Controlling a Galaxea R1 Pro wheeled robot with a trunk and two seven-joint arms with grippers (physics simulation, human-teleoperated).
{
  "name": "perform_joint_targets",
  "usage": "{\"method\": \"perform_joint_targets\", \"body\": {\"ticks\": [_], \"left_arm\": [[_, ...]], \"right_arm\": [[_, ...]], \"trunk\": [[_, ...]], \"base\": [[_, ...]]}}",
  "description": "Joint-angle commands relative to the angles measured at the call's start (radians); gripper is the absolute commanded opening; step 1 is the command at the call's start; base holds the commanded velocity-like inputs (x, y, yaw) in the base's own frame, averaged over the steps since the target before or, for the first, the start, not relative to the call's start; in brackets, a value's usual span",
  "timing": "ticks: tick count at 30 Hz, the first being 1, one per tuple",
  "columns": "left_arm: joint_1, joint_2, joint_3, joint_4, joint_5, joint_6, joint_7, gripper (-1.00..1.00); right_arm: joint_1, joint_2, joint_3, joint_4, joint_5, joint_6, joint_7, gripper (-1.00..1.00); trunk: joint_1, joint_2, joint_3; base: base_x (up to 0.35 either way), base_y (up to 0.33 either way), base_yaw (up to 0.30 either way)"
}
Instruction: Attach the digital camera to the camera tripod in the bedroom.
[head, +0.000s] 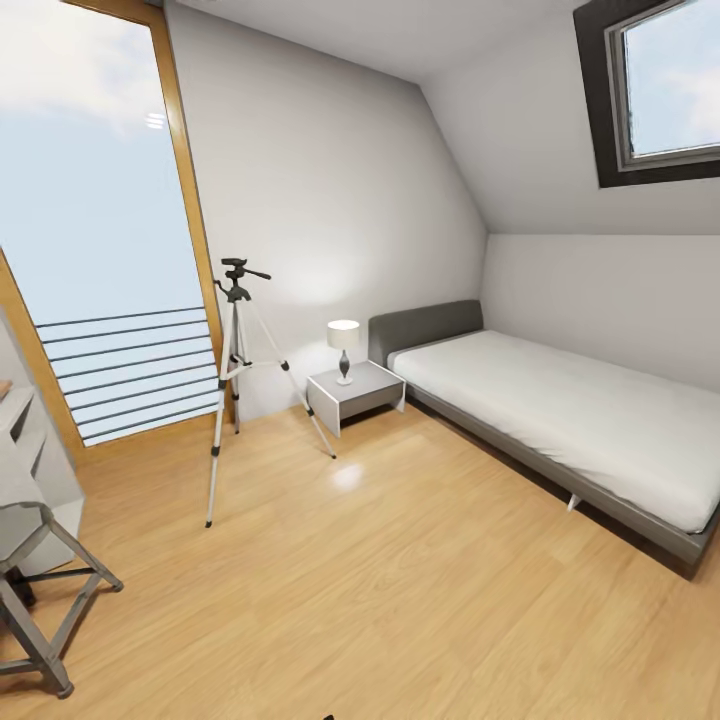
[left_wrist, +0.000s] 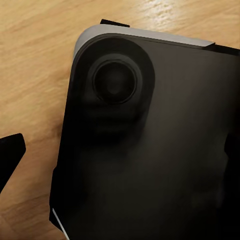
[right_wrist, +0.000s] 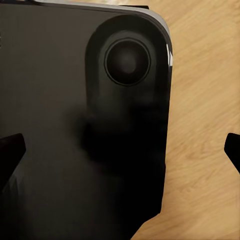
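The camera tripod (head: 236, 375) stands upright on the light wood plank floor (head: 400, 580) near the tall window (head: 100, 230), its long axis vertical, three silver-white legs splayed, black pan handle pointing toward the low grey bed (head: 560, 420). A white nightstand (head: 355, 395) with a lamp (head: 343, 350) sits between them. Both grippers hang over the robot's glossy black base (left_wrist: 150, 150); each shows only dark fingertip edges, so I cannot tell how far either is open.

No readable text, label, brand, number or sign appears on anything in view.
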Motion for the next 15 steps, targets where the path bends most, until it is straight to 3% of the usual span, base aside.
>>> {"method": "perform_joint_targets", "body": {"ticks": [1,8,15], "left_arm": [[0.000,0.000,0.001,-0.001,0.006,-0.002,0.000,1.00],[0.000,0.000,0.001,-0.001,0.006,-0.002,0.000,1.00],[0.000,0.000,0.001,-0.001,0.007,-0.002,0.000,1.00]], "right_arm": [[0.000,0.000,0.000,-0.001,0.001,-0.003,0.000,1.00],[0.000,0.000,-0.001,-0.001,0.001,-0.005,0.000,1.00],[0.000,0.000,-0.001,-0.001,-0.001,-0.004,0.000,1.00]], "trunk": [[0.000,0.000,-0.001],[0.000,0.000,-0.001],[0.000,0.000,-0.001]], "base": [[0.000,0.000,0.000],[0.000,0.000,-0.011],[0.000,0.000,-0.172]]}}
